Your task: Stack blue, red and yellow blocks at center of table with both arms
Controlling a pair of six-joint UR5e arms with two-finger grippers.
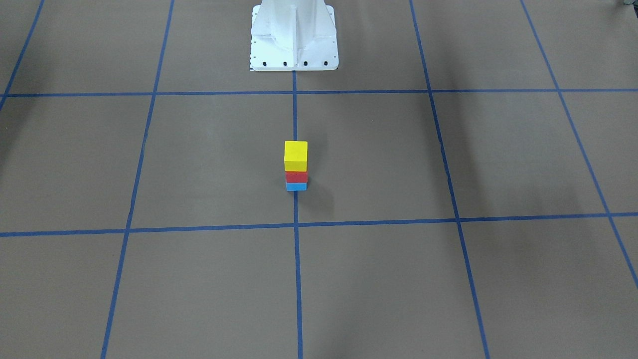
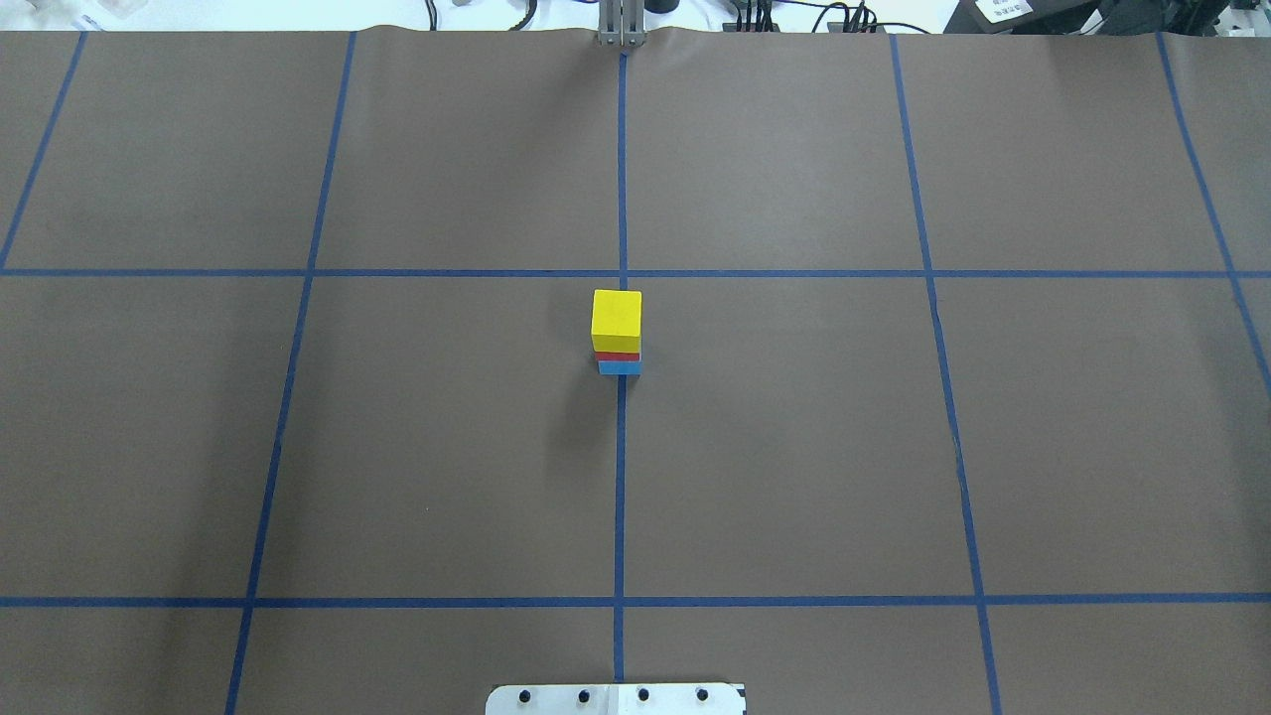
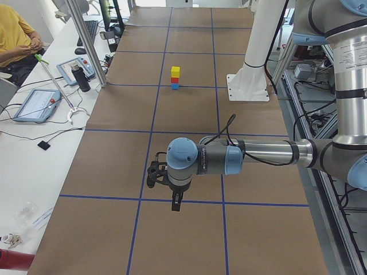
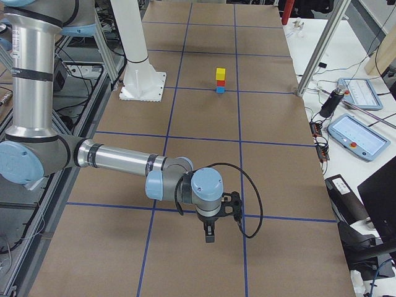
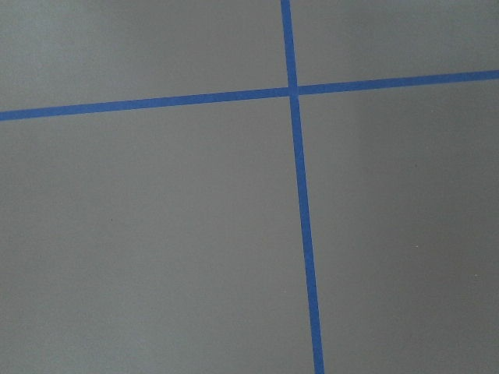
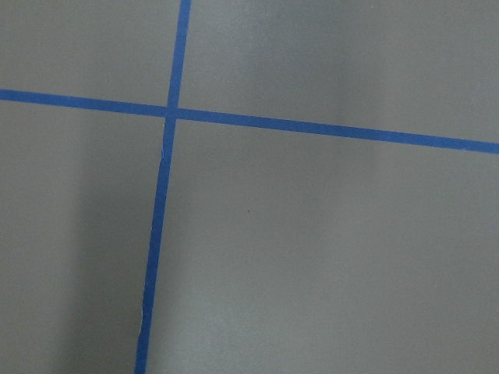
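Note:
A yellow block (image 1: 295,155) stands on a red block (image 1: 296,176), which stands on a blue block (image 1: 296,186), as one stack on the centre tape line of the table. The stack also shows in the overhead view (image 2: 616,320). No gripper is near it. My left gripper (image 3: 175,203) hangs over the table's left end, seen only in the exterior left view. My right gripper (image 4: 209,234) hangs over the right end, seen only in the exterior right view. I cannot tell if either is open or shut. Both wrist views show only brown paper and blue tape.
The white robot base (image 1: 294,37) stands at the table's robot-side edge. Blue tape lines (image 2: 621,477) grid the brown table. A side bench with tablets (image 3: 35,104), a metal post (image 3: 86,43) and a seated person (image 3: 17,34) is on the operators' side.

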